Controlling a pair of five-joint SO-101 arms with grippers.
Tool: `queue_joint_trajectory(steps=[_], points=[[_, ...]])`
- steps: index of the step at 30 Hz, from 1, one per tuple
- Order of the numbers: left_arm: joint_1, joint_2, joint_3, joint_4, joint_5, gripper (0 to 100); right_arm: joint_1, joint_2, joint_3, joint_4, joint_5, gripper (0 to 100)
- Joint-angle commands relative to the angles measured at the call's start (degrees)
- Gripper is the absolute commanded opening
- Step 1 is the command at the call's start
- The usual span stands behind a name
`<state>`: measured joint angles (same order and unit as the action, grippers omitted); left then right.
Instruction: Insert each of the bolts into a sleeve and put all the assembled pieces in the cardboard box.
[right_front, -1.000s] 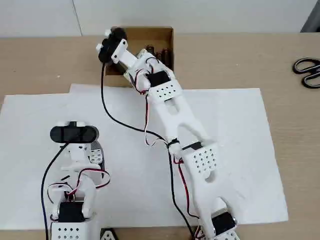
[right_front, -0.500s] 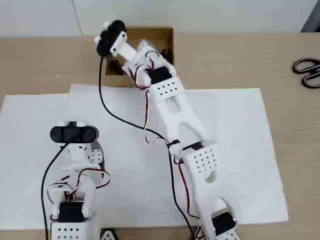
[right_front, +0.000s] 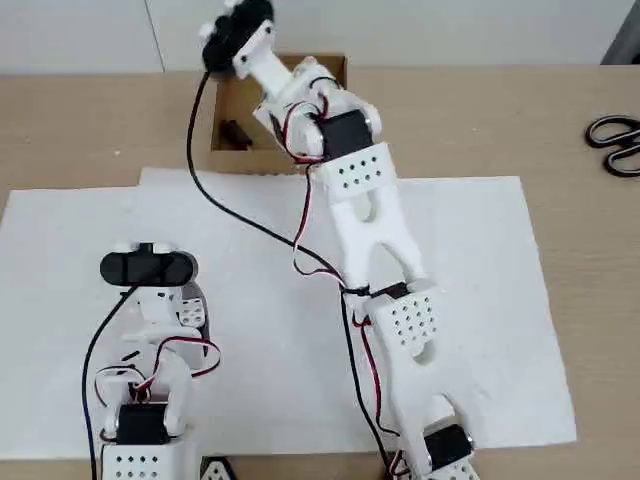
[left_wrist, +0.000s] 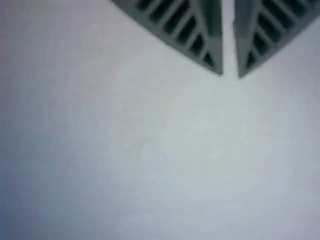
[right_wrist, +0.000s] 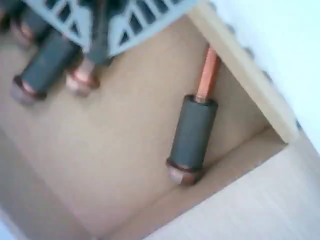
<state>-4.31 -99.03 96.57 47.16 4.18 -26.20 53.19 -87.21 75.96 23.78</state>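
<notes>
White right arm (right_front: 365, 210) stretched over cardboard box (right_front: 228, 105), left arm (right_front: 150, 330) folded

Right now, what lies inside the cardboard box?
One assembled piece, a dark sleeve on a copper bolt, lies by a wall of the cardboard box. More such pieces lie farther in, partly covered by the right hand.

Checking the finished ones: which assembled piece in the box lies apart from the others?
The piece lying alone against a wall of the cardboard box, near a corner, its copper shank exposed; the others lie bunched together.
</notes>
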Motion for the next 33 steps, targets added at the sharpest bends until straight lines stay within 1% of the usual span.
queue_joint_trajectory(steps=[1,4,7,10,15,20,26,33], points=[[-0.35,-0.53,-0.4,-1.23,0.09,1,1.54,-1.36,-8.97,8.84,-4.75,0.2],[-0.26,-0.53,-0.4,-1.67,0.09,1,2.59,-3.21,-9.41,15.6,-7.82,0.2],[-0.35,-0.53,-0.22,-2.29,0.09,1,2.77,-10.77,-9.23,21.41,-12.13,0.2],[-0.35,-0.53,-0.22,-2.29,0.09,1,2.95,-16.84,-8.44,22.55,-14.68,0.2],[-0.35,-0.53,-0.22,-2.29,0.09,1,3.12,-26.68,-2.29,23.52,-15.03,0.2],[-0.35,-0.53,-0.22,-2.29,0.09,1,5.58,-41.54,14.33,23.43,-15.21,0.2],[-0.35,-0.53,-0.22,-2.2,0.09,1,9.89,-59.65,37.1,23.16,-19.08,0.2],[-0.35,-0.53,-0.22,-2.2,0.09,1,16.75,-72.13,58.11,22.29,-23.82,0.2]])
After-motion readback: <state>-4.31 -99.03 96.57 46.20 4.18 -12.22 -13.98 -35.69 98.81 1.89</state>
